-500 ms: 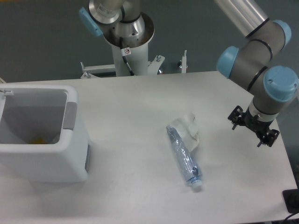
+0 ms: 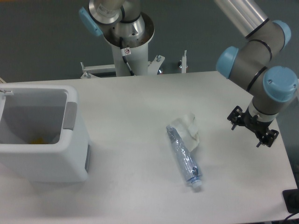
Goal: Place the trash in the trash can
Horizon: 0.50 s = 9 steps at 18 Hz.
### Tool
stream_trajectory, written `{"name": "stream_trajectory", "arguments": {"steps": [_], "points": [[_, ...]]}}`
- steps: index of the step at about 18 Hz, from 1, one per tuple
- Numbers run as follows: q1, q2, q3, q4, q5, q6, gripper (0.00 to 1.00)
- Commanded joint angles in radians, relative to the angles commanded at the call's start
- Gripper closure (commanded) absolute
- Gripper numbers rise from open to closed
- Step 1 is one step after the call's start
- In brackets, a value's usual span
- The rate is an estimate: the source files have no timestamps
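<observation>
My end effector (image 2: pixel 252 125) hangs over the right edge of the table (image 2: pixel 131 107), fingers spread apart and holding nothing. The clear bluish bottle (image 2: pixel 183 157) lies on its side near the table's middle, white cap toward the front edge, with the wrinkly wrapper wad (image 2: pixel 190 126) touching its upper right side. The white trash can (image 2: pixel 39 135) stands at the far left, well apart from both.
</observation>
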Motion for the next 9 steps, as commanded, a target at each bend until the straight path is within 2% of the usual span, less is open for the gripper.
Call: {"name": "stream_trajectory", "arguments": {"steps": [5,9], "points": [[-0.002,0.035,-0.052,0.000,-0.015,-0.123,0.00],[-0.005,0.077,-0.123,0.000,-0.054,-0.138,0.00]]}}
